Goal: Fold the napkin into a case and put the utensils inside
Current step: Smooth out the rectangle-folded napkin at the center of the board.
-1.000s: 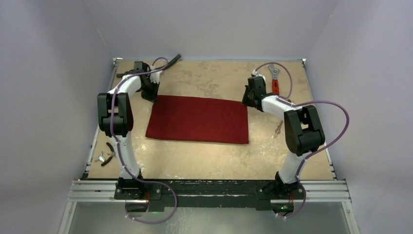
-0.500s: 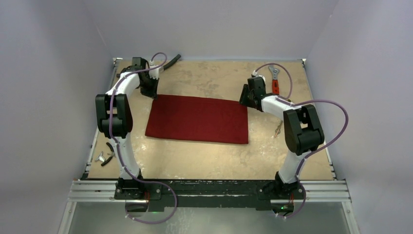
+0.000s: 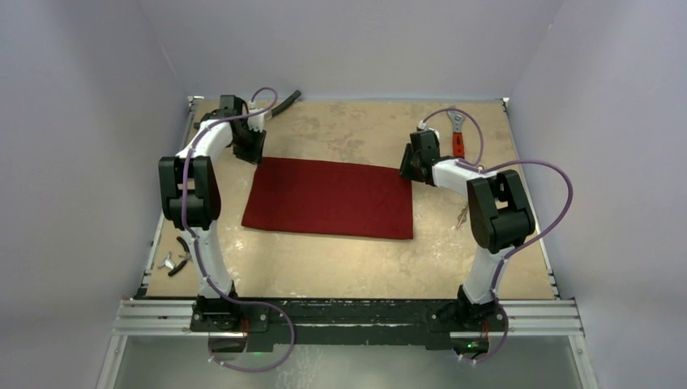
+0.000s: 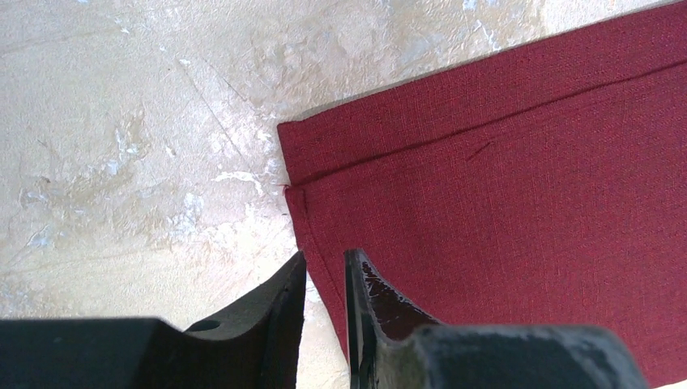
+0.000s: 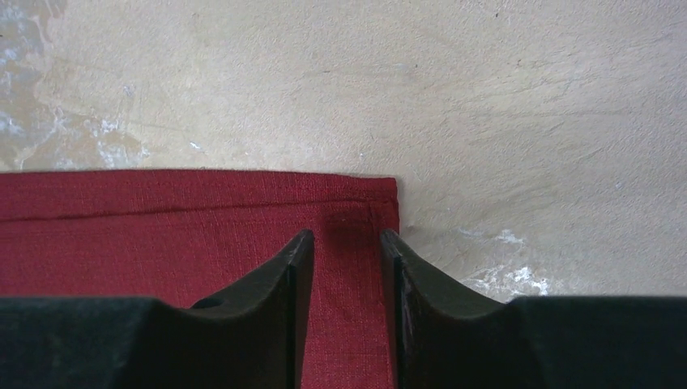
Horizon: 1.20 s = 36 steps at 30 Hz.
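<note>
The dark red napkin (image 3: 332,198) lies flat on the table as a wide rectangle with a doubled far edge. My left gripper (image 3: 253,154) hovers at its far left corner. In the left wrist view the jaws (image 4: 324,259) stand a narrow gap apart over the cloth's (image 4: 526,203) left edge, holding nothing. My right gripper (image 3: 407,170) is at the far right corner. Its jaws (image 5: 347,235) are open a little over the cloth (image 5: 162,235), empty. A slim gold utensil (image 3: 463,213) shows beside my right arm, mostly hidden.
A red-handled silver wrench (image 3: 456,134) lies at the far right. A black hose (image 3: 283,101) lies at the far left behind my left arm. Small silver and black parts (image 3: 174,261) sit near the left edge. Grey walls enclose the table.
My left gripper has lifted a little over the far left corner. My right arm has shifted slightly left. The napkin has stayed flat.
</note>
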### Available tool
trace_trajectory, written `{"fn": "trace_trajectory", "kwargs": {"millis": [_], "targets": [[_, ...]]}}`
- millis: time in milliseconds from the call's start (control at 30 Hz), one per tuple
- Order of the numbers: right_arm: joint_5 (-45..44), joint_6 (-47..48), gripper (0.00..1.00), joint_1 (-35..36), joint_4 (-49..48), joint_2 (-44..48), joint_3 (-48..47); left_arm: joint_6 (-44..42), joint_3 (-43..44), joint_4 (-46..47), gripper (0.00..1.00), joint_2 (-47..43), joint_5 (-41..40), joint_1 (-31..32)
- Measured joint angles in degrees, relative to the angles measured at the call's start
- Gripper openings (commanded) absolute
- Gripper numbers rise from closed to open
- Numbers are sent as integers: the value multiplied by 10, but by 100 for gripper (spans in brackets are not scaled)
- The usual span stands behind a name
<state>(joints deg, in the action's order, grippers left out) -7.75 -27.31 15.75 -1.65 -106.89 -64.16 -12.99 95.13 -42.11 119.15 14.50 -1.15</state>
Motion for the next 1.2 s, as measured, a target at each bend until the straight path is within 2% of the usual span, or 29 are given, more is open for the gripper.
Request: {"fn": "trace_trajectory", "kwargs": {"millis": [167, 267, 467, 600, 767, 967, 1200], "targets": [[1, -1, 26, 0, -4, 0, 0, 0, 0, 0, 15, 0, -2, 0], [3, -1, 19, 0, -4, 0, 0, 0, -2, 0, 14, 0, -2, 0], [9, -1, 4, 0, -4, 0, 0, -1, -3, 3, 30, 0, -10, 0], [12, -1, 0, 0, -4, 0, 0, 0, -8, 12, 32, 1, -18, 0], [13, -1, 0, 0, -4, 0, 0, 0, -12, 23, 23, 16, -23, 0], [13, -1, 0, 0, -2, 14, 0, 0, -13, 28, 1, 42, -23, 0], [12, -1, 0, 0, 2, 73, 0, 0, -13, 32, 0, 42, -17, 0]]}}
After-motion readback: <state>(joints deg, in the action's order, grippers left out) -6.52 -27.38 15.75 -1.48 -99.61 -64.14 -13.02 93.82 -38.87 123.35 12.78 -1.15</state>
